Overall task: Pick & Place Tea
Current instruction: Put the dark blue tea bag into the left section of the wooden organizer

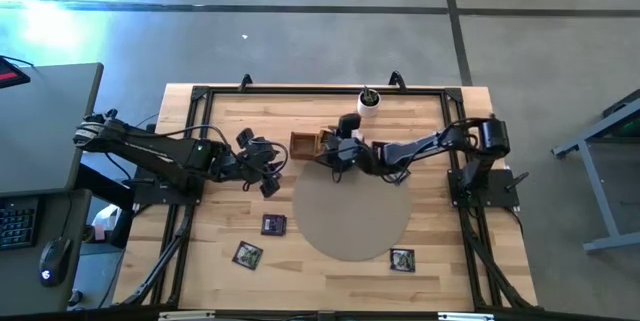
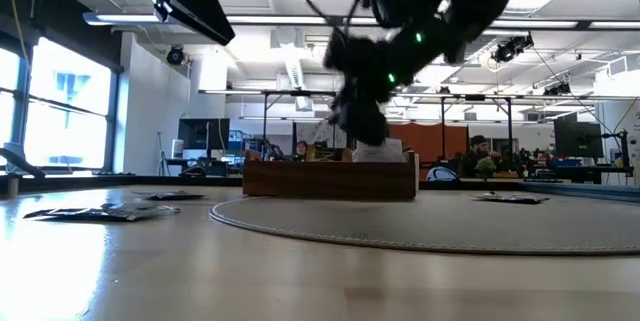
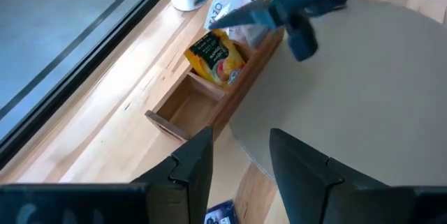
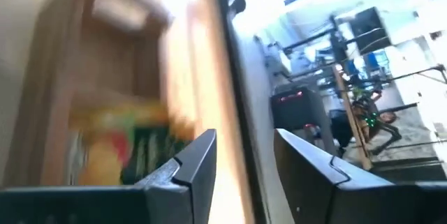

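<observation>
Both grippers, left (image 3: pixel 241 165) and right (image 4: pixel 244 165), are spread and hold nothing. The tea sachets (image 1: pixel 273 225) at lower centre look light, thin and floppy. They are likely best pinched by an edge.

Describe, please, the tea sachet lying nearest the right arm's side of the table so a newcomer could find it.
Start from the round grey mat in the middle of the wooden table. At the mat's near rim, on the right arm's side, lies one dark tea sachet with green print. Two other loose sachets lie off the mat toward the left arm.
</observation>
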Robot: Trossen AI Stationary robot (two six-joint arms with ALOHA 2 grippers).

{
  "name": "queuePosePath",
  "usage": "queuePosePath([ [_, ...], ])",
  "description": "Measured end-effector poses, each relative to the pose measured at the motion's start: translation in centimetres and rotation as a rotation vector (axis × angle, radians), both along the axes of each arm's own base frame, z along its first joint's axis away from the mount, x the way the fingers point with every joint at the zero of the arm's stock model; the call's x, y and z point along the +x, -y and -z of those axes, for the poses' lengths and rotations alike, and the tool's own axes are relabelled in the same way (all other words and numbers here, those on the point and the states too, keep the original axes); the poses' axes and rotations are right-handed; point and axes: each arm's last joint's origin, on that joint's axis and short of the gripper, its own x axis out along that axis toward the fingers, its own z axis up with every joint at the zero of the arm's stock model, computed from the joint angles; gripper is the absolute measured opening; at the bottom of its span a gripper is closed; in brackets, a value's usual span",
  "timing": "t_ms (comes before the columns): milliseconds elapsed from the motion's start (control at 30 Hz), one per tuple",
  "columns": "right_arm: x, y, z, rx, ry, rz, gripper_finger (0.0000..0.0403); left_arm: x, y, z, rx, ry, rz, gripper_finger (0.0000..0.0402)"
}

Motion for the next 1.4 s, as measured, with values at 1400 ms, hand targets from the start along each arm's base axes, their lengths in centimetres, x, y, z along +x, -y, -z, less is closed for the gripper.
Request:
queuePosePath([
  [1400,-11.2,-14.7,-4.0,0.656,-0.055,-0.113,0.0116,-9.6,-1.2,4.1,-0.386,0.041,0.068,0.014],
])
